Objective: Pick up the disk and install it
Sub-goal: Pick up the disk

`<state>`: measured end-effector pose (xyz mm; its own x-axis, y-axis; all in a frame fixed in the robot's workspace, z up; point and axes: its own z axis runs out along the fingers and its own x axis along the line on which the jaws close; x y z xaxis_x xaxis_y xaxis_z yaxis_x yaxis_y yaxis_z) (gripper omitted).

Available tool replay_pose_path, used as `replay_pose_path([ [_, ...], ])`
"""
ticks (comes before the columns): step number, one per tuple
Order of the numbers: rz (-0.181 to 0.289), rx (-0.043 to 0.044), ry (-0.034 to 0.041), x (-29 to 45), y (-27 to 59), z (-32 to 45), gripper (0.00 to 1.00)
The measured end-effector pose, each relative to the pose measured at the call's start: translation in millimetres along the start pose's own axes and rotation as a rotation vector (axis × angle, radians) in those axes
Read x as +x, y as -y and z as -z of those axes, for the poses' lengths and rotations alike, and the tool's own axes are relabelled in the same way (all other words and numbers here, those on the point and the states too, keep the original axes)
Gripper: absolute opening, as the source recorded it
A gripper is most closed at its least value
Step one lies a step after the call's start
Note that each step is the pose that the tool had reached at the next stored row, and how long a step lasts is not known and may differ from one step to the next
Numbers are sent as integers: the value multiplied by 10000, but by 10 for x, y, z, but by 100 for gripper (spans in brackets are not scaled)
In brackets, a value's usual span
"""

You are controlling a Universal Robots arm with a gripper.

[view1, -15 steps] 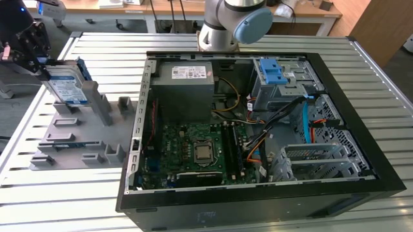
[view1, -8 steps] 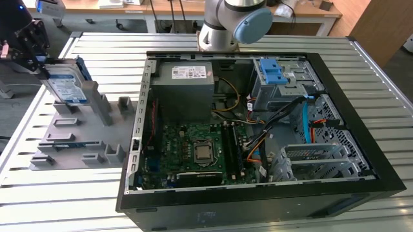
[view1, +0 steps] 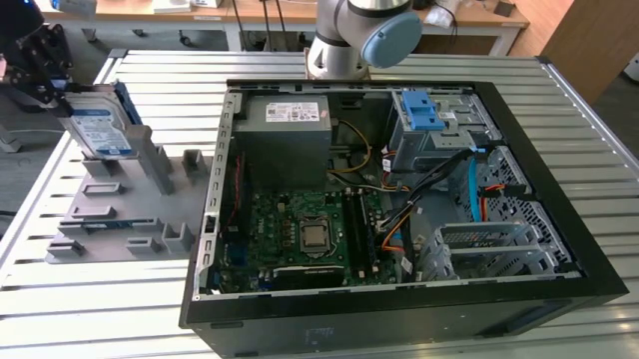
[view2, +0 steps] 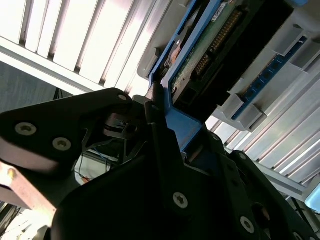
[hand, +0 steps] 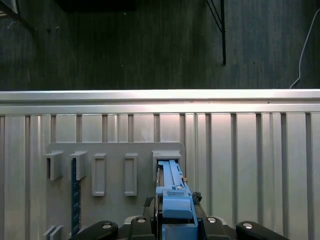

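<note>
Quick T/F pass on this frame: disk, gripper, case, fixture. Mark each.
1. The gripper is closed on the blue carrier frame of the disk. True.
2. The case is open, with the motherboard exposed. True.
3. The disk is seated inside the case. False: it stands at the grey fixture, outside the case on the exterior view's left.
4. The grey fixture lies inside the case. False: it lies on the slatted table beside the case.

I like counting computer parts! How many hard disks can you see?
1. The disk stands upright in the gripper, at the grey holder on the exterior view's left. More may be hidden inside the computer case's metal bays.
</note>
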<state>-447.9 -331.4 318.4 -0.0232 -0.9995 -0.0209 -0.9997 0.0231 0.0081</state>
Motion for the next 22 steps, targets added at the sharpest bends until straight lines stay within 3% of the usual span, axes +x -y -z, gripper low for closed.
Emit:
replay_pose_path([
  [12, 0, 0, 0, -4, -2, 201, 36],
  [22, 0, -1, 0, -6, -3, 301, 36],
])
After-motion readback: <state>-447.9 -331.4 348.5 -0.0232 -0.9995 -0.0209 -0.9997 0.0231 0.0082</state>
